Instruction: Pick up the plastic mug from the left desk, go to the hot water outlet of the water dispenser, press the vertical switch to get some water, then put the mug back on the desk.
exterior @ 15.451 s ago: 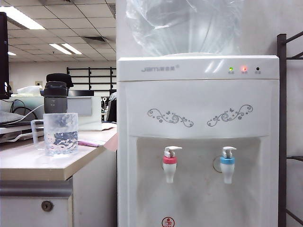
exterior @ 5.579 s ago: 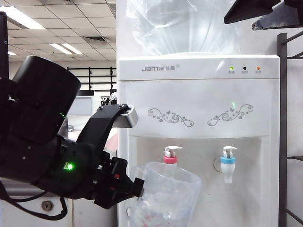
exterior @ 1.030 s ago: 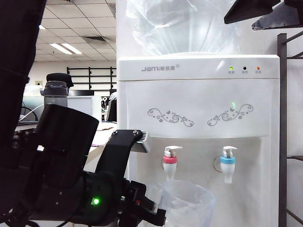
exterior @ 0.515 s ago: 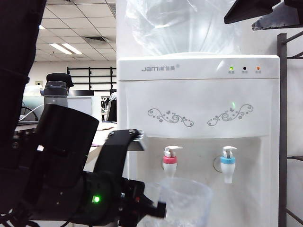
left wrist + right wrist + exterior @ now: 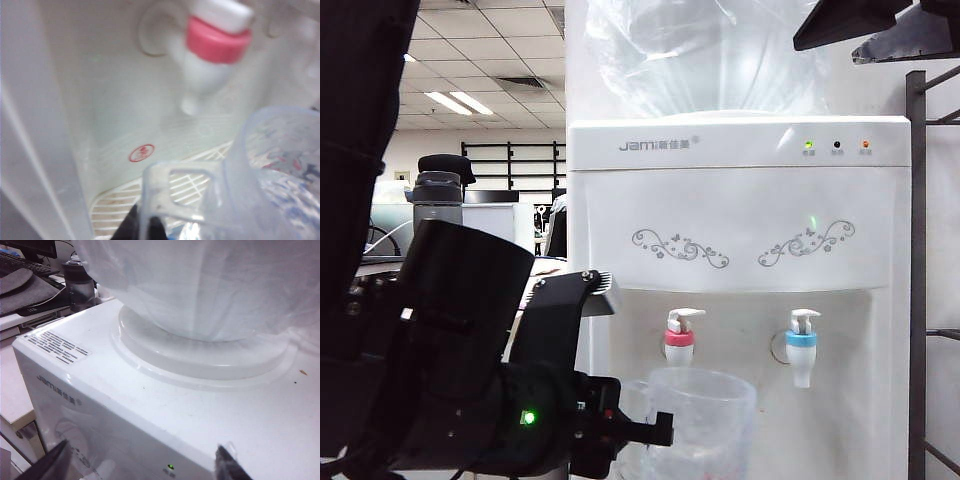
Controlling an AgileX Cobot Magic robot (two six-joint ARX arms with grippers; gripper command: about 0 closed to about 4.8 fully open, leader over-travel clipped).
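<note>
Compared with half second before: clear see-through plastic mug sits slightly higher and more upright, rim now just under white hot water outlet with pink-red collar. Left gripper clenched on mug's clear loop handle; black fingertips barely show in left wrist view, which is blurred. Mug's lower part cut off in exterior view. Right gripper held wide, nothing between, above top of tall white water dispenser, near big clear bottle. Black left arm hides most of pale desk; dark grey tumbler behind.
</note>
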